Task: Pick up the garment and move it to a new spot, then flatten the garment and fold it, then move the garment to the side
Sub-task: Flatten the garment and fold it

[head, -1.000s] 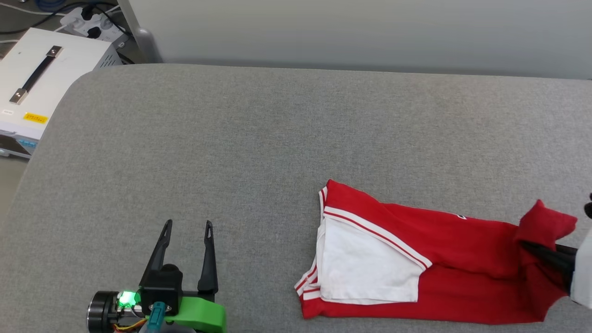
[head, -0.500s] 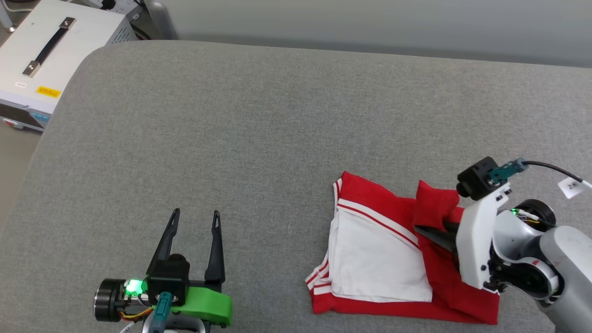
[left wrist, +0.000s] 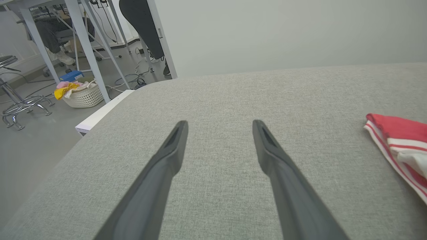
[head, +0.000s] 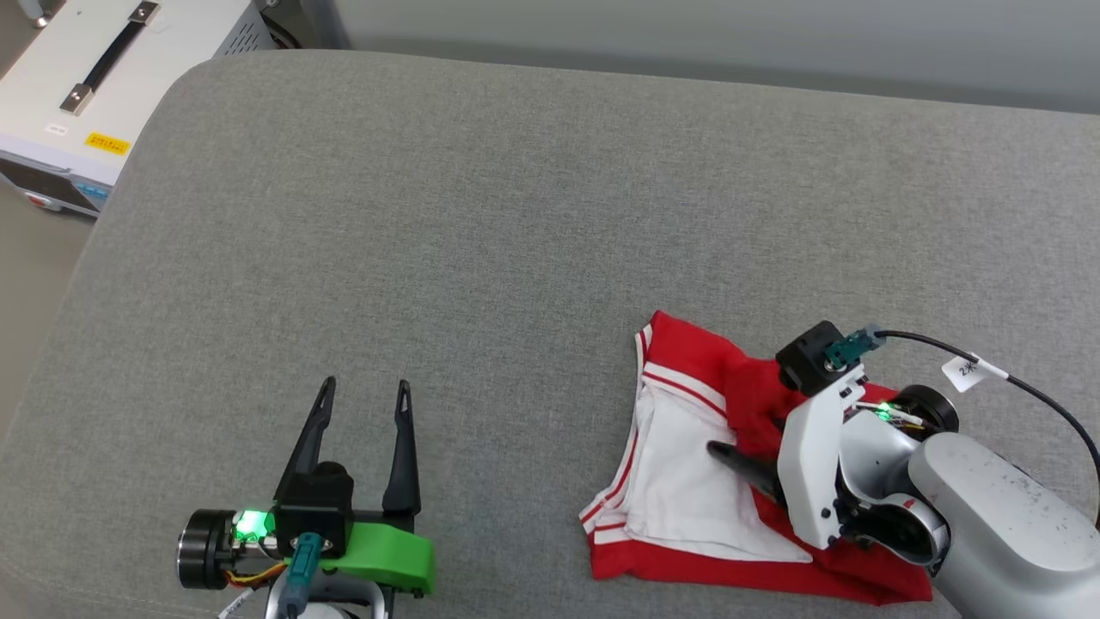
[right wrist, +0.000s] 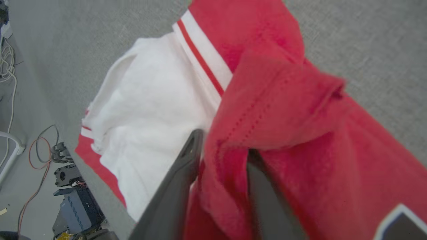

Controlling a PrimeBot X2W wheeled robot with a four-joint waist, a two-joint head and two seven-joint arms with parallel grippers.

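- Grey fabric-covered surface [head: 516,215]. A red jersey-style T-shirt with white short sleeves [head: 696,464] lies on its near right part, gathered into a compact bundle.
- A white sleeve panel faces up on the shirt. Red-and-white striped trim runs along the bundle's left edge and across its far side.
- Right hand [right wrist: 223,143]: its long dark fingers sit low on the shirt and point toward the robot's left, over the seam where red meets white.
- A bunched fold of red cloth fills the gap between these two fingers, which stand somewhat apart. I cannot tell whether the fold is pinched or lying loose.
- A black, white-outlined marking [right wrist: 400,223] shows on the red cloth beside the right fingers.
- Left hand [head: 365,385]: fingers spread wide with nothing between them, over bare surface at the near left, well apart from the shirt.
- A white equipment box with a black strap handle [head: 103,77] stands beyond the surface's far left corner.
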